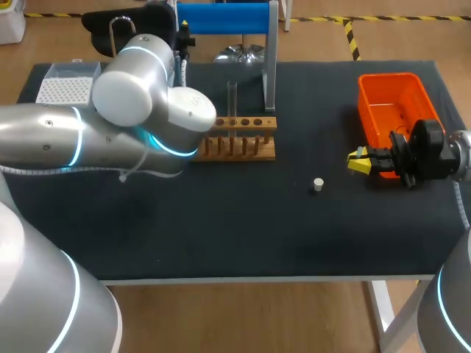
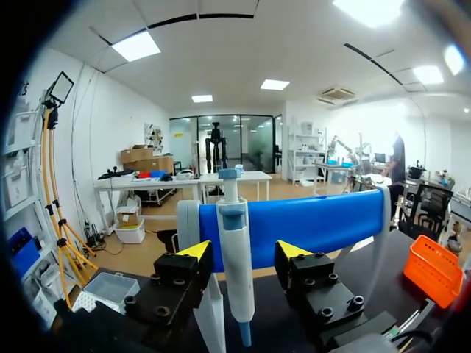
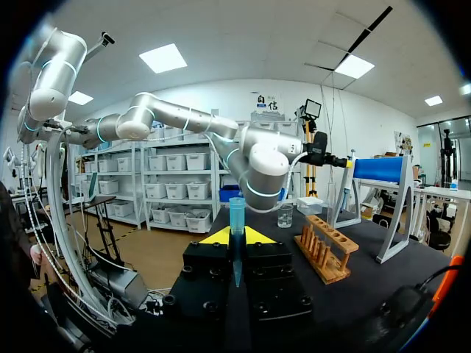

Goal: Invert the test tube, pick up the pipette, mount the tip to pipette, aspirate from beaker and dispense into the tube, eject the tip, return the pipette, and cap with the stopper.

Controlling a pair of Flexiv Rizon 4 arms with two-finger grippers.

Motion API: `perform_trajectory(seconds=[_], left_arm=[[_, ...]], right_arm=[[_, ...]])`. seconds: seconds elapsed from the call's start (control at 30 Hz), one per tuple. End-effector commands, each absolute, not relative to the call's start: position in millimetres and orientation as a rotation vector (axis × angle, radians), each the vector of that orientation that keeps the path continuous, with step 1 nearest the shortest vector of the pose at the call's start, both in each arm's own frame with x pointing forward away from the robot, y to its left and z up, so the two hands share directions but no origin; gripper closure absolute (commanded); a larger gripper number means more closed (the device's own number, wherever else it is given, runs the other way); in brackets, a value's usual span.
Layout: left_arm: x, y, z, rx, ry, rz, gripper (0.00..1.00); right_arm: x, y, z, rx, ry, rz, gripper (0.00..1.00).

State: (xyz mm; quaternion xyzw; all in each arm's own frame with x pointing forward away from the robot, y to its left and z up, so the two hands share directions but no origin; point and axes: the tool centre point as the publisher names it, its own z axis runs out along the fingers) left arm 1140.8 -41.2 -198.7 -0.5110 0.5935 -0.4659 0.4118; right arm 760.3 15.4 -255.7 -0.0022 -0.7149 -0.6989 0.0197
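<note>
A dark table (image 1: 235,228) fills the middle of the head view. The robot's bulky silver left arm (image 1: 140,110) comes in from the left of the frame. It reaches to the upper middle, where a stand with a blue bar (image 1: 221,18) carries the pipette.

Seen from that wrist, the left gripper (image 2: 244,251) is about half open. The white and blue pipette (image 2: 237,257) hangs upright between its fingers with a gap on each side, so nothing is grasped yet.

An orange bin (image 1: 386,77) sits at the right of the frame. Beside it the right gripper (image 1: 362,162) is pinched tight on a small blue pipette tip (image 3: 236,220), held upright.

A wooden rack (image 1: 239,140) stands at centre with a clear test tube (image 1: 232,99) in it. A tip box (image 1: 68,87) is at upper left. A white stopper (image 1: 318,184) lies alone, lower right of the rack.

The main risk is the pipette grasp. If one finger meets the slim barrel first, it could swing the pipette or nudge it off the bar.

The left arm's elbow overlaps the rack's left end, at a height I cannot judge. A careless pull back could clip the tube.

The tip is held by a narrow pinch, so a crooked push onto the pipette could skew or pop it.
</note>
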Motion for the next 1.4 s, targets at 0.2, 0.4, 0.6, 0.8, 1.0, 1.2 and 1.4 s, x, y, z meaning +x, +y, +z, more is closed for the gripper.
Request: perform_trajectory(seconds=[0.2,0.4,0.6,0.8,1.0,1.2,1.4], left_arm=[[1148,-40,-199,-1.289,1.504,-1.17,0.51],[1153,-41,-200,-1.293,1.505,-1.165,0.51],[1156,-42,-201,-1.297,1.503,-1.161,0.51],[1158,-41,-201,-1.306,1.491,-1.16,0.51],[1161,-42,-201,-1.31,1.486,-1.161,0.51],[1164,-42,-201,-1.312,1.483,-1.161,0.51],[1166,-41,-203,-1.313,1.488,-1.157,0.51]], right_arm=[[759,16,-255,-0.009,-2.223,-2.169,1.0],[759,16,-255,-0.009,-2.223,-2.169,1.0],[759,16,-255,-0.009,-2.223,-2.169,1.0],[759,16,-255,-0.009,-2.223,-2.169,1.0],[759,16,-255,-0.009,-2.223,-2.169,1.0],[759,16,-255,-0.009,-2.223,-2.169,1.0],[759,16,-255,-0.009,-2.223,-2.169,1.0]])
